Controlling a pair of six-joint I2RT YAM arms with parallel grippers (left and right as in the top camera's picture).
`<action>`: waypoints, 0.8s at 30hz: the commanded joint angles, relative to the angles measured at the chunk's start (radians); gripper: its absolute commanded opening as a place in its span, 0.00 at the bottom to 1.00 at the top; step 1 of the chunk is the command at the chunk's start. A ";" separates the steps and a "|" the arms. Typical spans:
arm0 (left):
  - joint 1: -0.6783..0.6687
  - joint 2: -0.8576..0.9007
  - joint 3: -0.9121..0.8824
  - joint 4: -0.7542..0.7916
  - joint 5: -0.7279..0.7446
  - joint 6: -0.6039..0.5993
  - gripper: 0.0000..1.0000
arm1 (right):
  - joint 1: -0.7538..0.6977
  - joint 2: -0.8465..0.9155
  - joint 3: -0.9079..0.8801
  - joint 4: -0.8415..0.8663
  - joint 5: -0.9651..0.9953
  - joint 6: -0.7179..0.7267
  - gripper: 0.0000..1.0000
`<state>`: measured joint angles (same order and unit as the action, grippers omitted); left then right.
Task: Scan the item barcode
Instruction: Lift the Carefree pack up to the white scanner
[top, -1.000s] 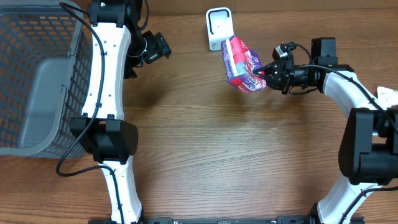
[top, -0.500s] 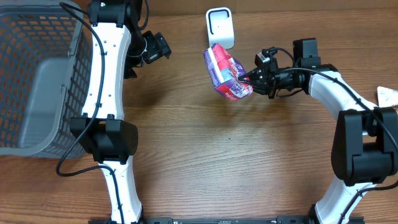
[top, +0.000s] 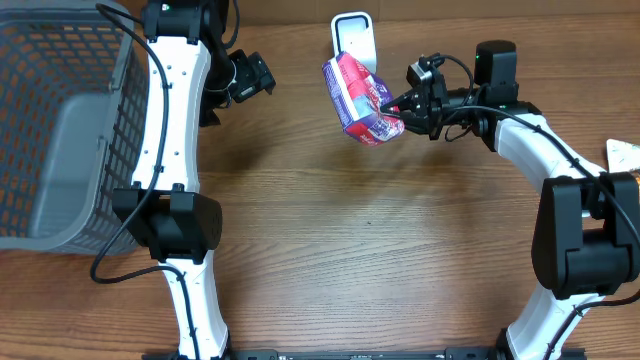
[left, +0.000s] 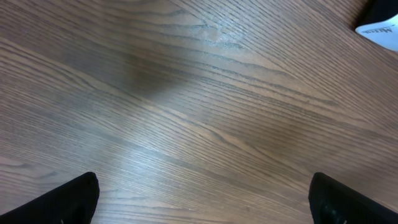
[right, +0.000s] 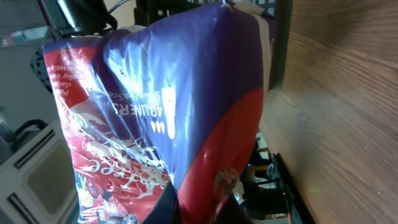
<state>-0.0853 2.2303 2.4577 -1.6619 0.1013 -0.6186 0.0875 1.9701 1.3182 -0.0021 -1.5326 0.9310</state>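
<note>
The right end effector (top: 402, 104) is clamped shut on one edge of the purple-and-red bag of liners, holding it up off the table (top: 350, 250). Over the last sec the arm has swung the bag left, w/ a slight dip on the way, then back up. It was to the right of the white scanner (top: 352, 35); now from overhead its top edge overlaps the scanner's lower front. So the item is basically at the reader, and I'd say this is the presenting step.

In the right wrist view the bag fills the frame, w/ purple and red panels and some white print. I can't make out a barcode anywhere, so no telling if the right face is toward the scanner. It may need a twist or a bit more travel before anything reads.

The left end effector (top: 252, 76) hasn't budged: jaws spread wide, nothing in them, parked beside the grey basket (top: 60, 130). Its own cam shows only bare wood between the fingertips (left: 78, 198).
</note>
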 joint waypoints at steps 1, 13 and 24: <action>-0.003 0.008 0.000 -0.002 0.000 0.013 1.00 | -0.001 -0.012 0.018 0.053 0.111 0.039 0.04; -0.003 0.008 0.001 -0.002 0.000 0.013 1.00 | 0.035 -0.012 0.061 0.117 0.914 0.038 0.04; -0.003 0.008 0.001 -0.002 0.000 0.013 1.00 | 0.095 0.125 0.483 -0.178 1.204 -0.182 0.04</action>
<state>-0.0853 2.2303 2.4577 -1.6611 0.1013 -0.6186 0.1703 2.0300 1.7046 -0.1547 -0.4309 0.8474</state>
